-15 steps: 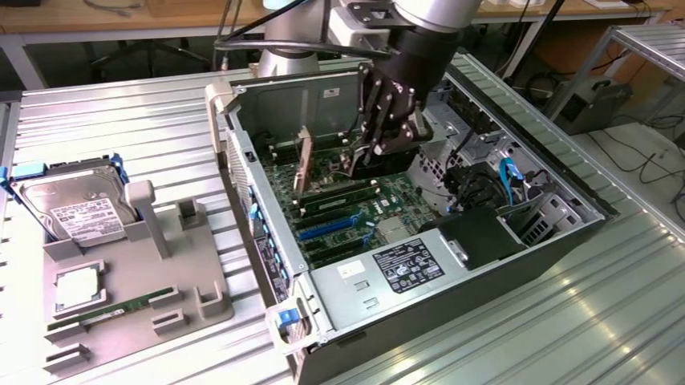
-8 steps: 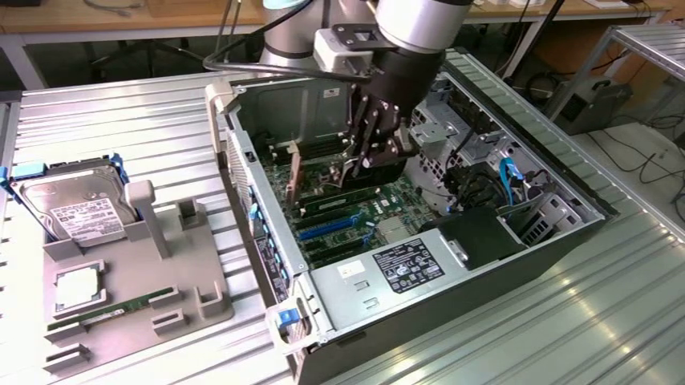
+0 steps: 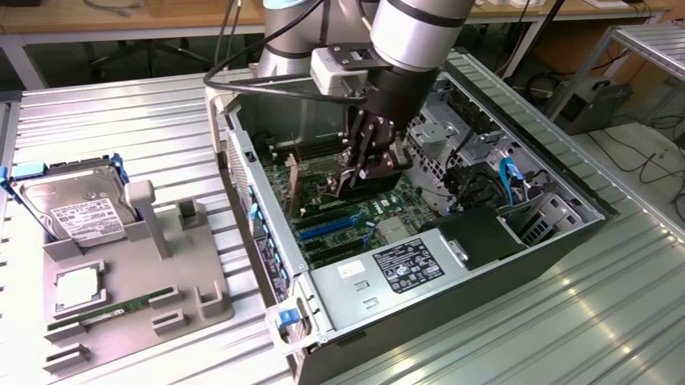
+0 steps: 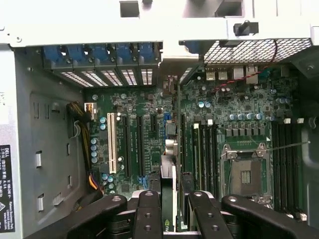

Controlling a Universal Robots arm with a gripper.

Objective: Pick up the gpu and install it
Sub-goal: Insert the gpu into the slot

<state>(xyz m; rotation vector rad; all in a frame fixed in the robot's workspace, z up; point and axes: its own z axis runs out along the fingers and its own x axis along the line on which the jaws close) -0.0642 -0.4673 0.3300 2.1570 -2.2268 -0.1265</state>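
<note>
At the left of the exterior view, my grey holder tray sits on the ribbed table with the hard drive standing at its upper left and a green memory stick lying along its lower edge. Just right of it, mid-frame, the computer case lies open on its side. My gripper reaches down into the case's upper middle, low over the green motherboard. My fingers are partly closed, clamped on the gpu. In the wrist view the card sits edge-on between the finger pads and runs toward the slotted rear wall, over the expansion slots. I cannot tell whether its lower edge touches a slot. Lower and to the right lies the labelled power supply, and further right a blue cable curls beside the drive bays.
</note>
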